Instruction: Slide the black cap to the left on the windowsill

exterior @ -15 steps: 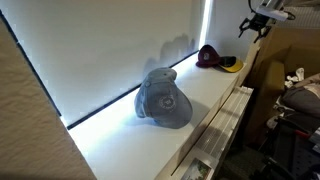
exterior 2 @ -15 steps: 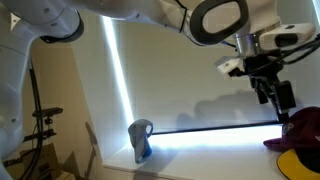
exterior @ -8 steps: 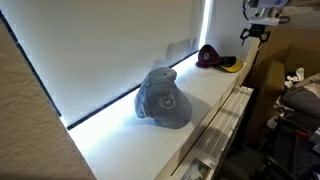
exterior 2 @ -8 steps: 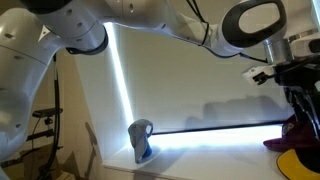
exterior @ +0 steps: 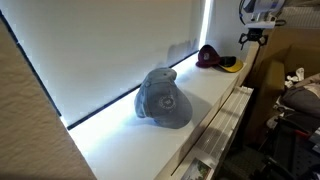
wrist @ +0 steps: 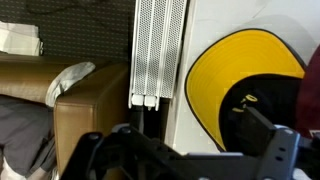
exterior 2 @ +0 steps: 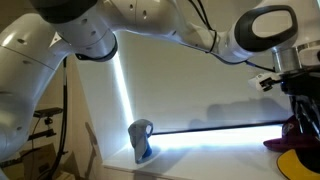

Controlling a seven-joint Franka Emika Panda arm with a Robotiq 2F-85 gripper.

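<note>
The black cap point(exterior: 213, 58), with a yellow brim and a maroon cap against it, lies at the far end of the white windowsill point(exterior: 215, 95). It also shows in an exterior view point(exterior 2: 300, 138) at the right edge. In the wrist view its yellow brim point(wrist: 235, 65) lies on the windowsill point(wrist: 190, 60). My gripper point(exterior: 250, 37) hangs open and empty just above and beside the cap, and it reaches the right edge in an exterior view point(exterior 2: 303, 105). In the wrist view its spread fingers point(wrist: 190, 158) show along the bottom edge, near the cap's brim.
A bigger grey-blue cap point(exterior: 163, 98) sits mid-sill and also shows in an exterior view point(exterior 2: 141, 140). A white blind point(exterior: 110, 50) backs the sill. A white radiator grille point(wrist: 158, 45) runs along the sill's edge. A brown sofa point(wrist: 85, 105) and clutter point(exterior: 295, 90) lie beyond.
My gripper has moved down and closer to the black cap at the sill's end. All three caps stay where they were.
</note>
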